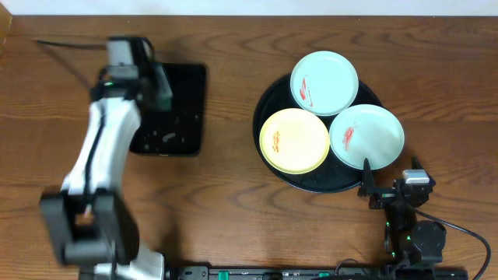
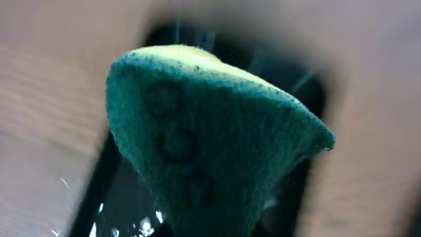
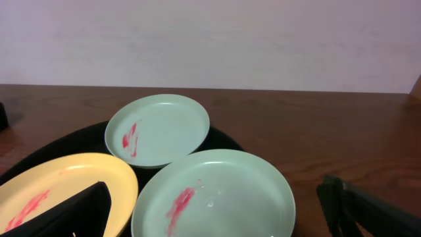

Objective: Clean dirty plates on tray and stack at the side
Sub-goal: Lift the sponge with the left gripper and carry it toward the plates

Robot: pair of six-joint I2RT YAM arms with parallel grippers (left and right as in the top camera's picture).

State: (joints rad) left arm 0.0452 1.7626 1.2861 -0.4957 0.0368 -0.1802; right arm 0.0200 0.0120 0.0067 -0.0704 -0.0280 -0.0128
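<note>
Three plates lie on the round black tray (image 1: 266, 97). The far mint plate (image 1: 324, 82) has a red smear, the yellow plate (image 1: 294, 140) an orange smear, and the near mint plate (image 1: 366, 136) a red smear. My left gripper (image 1: 159, 87) is shut on a green sponge (image 2: 210, 145) with a yellow top, held above the rectangular tray. My right gripper (image 1: 387, 187) is open and empty at the round tray's near edge. In the right wrist view its fingers (image 3: 214, 224) straddle the near mint plate (image 3: 217, 191), with the yellow plate (image 3: 59, 184) on the left and the far mint plate (image 3: 158, 128) behind.
A smaller rectangular black tray (image 1: 179, 117) with water drops lies at the left, under the left gripper; it also shows in the left wrist view (image 2: 99, 204). The brown wooden table (image 1: 233, 202) surrounds both trays. A cable runs along the far left.
</note>
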